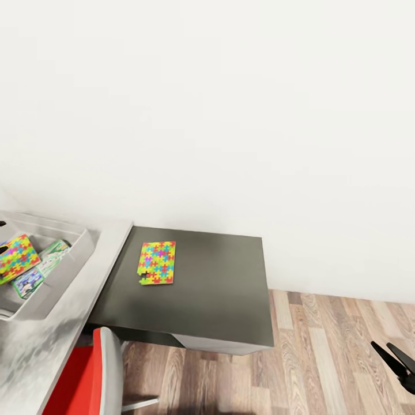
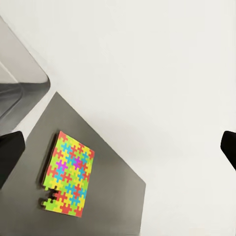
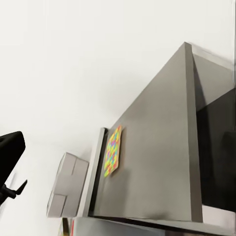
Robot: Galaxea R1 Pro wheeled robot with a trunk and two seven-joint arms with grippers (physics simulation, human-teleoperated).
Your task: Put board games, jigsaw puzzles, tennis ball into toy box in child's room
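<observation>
One jigsaw puzzle (image 1: 157, 263) lies flat on the dark cabinet top (image 1: 219, 288) at the table's (image 1: 69, 311) right end, with a few pieces loose at its near corner. The toy box (image 1: 80, 245) stands at the left and holds another jigsaw puzzle (image 1: 16, 257), a green-white board game (image 1: 55, 255) and a blue one (image 1: 29, 282). In the left wrist view my left gripper (image 2: 118, 152) hovers open, its fingers (image 2: 9, 155) wide apart. My right gripper (image 1: 397, 360) hangs open and empty over the floor at lower right. The right wrist view sees the puzzle (image 3: 113, 151) and toy box (image 3: 69, 184) from low down.
A red chair with a grey back (image 1: 92, 374) stands in front of the desk. Wooden floor (image 1: 323, 357) spreads to the right of the cabinet. A plain white wall (image 1: 230, 115) runs behind the table.
</observation>
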